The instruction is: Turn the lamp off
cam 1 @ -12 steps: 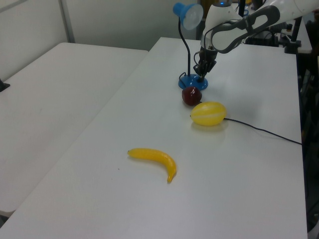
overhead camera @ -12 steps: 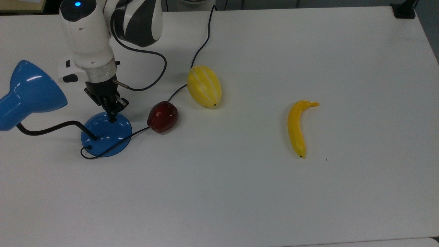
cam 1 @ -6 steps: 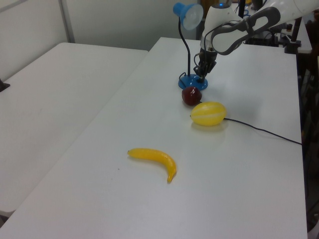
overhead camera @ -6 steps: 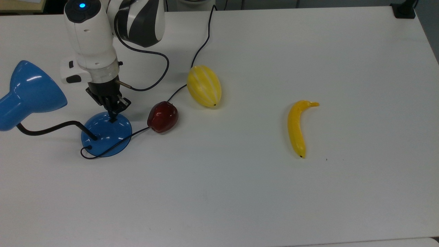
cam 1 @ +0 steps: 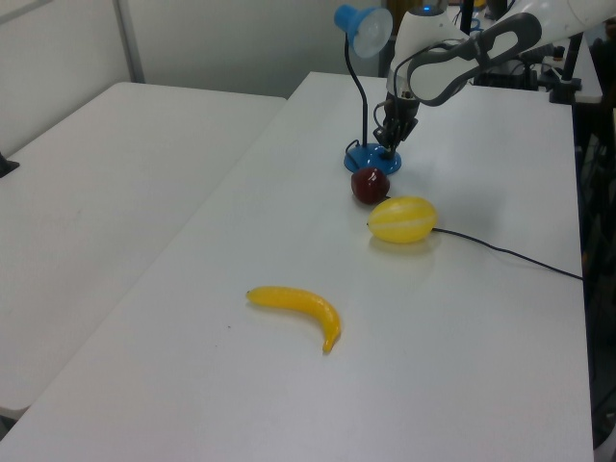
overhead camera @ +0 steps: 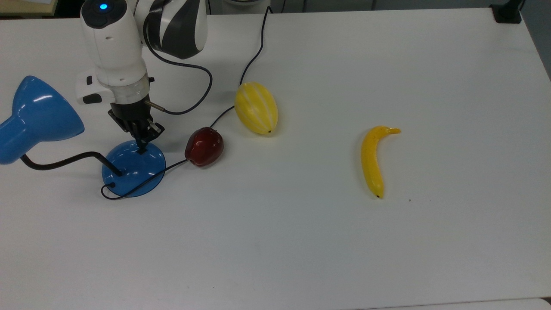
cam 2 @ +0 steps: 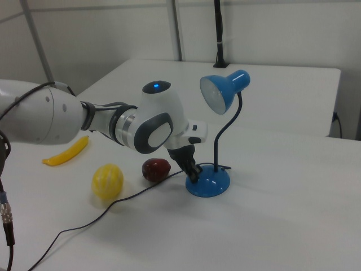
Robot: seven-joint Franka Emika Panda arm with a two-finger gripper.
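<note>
White bench [overhead camera: 301,241]. Hand [overhead camera: 141,146] clenched, fingertips down on the lamp [overhead camera: 133,168] base's switch side, grasping nothing. Lamp at the top view's left edge; gooseneck runs left, shade facing outward. Red apple [overhead camera: 204,146] just beside the base.

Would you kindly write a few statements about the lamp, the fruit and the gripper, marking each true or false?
1. The gripper points down at the lamp base. True.
2. The banana touches the yellow melon. False: it lies well apart.
3. The red apple lies between lamp base and melon in the top view. True.
4. The lamp lies tipped over. False: it stands upright.
5. The cord runs past the melon. True.
</note>
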